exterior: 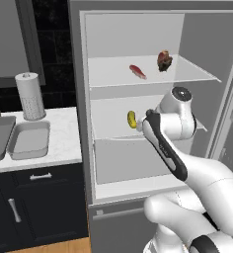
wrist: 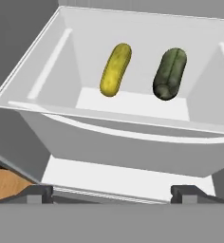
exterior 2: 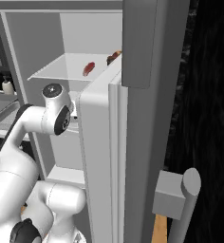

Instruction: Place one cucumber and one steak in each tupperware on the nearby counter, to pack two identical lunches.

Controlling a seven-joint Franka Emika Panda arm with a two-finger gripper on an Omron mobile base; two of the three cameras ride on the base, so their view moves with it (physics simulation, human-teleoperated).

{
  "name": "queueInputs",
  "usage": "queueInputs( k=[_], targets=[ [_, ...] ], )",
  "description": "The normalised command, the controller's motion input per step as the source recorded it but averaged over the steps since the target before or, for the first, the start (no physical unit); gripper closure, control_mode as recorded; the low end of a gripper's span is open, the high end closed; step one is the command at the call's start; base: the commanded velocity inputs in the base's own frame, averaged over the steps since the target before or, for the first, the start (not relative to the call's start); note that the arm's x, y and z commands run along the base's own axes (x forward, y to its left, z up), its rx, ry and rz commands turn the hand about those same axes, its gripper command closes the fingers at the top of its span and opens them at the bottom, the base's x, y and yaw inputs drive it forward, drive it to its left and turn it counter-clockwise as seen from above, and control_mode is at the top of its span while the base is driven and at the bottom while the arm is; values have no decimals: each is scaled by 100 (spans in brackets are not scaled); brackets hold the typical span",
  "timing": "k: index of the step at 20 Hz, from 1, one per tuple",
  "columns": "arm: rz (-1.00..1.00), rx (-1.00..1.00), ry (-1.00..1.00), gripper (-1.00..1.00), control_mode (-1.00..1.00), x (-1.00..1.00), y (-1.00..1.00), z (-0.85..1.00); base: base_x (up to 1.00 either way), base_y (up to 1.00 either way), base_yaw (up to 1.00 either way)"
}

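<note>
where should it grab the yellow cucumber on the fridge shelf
Grip the yellow cucumber at its middle, open jaws spanning its narrow width. It lies flat on the shelf, apart from the green cucumber, so coming from the open fridge front looks best.

Two stubby oblong cucumbers lie side by side on one pale grey fridge shelf: one yellow cucumber and one dark green cucumber. Two pieces of meat sit on the shelf above: one flat, elongated red steak slab and one lumpy brown-red steak chunk. Two shallow light-grey rectangular tupperware trays rest on the white marbled stone counter: one tupperware tray in full sight, the second tupperware tray cut off by the picture's left edge. One white paper towel roll stands upright behind them. One white robot arm reaches into one open fridge.
</note>
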Motion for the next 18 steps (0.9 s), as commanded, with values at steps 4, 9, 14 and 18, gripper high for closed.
queueInputs(
  k=[4, 9, 14, 18],
  targets=[
    [-4, 0, 0, -100, -100, 46, 14, -2, 0, 0, 0],
    [-8, 0, 0, -100, -100, 22, 14, 0, 0, 0, 0],
    [-7, 2, 0, -100, -100, 56, 3, -13, 0, 0, 0],
    [-2, 8, 5, -100, -100, 51, 0, -24, 0, 0, 0]
  ],
)
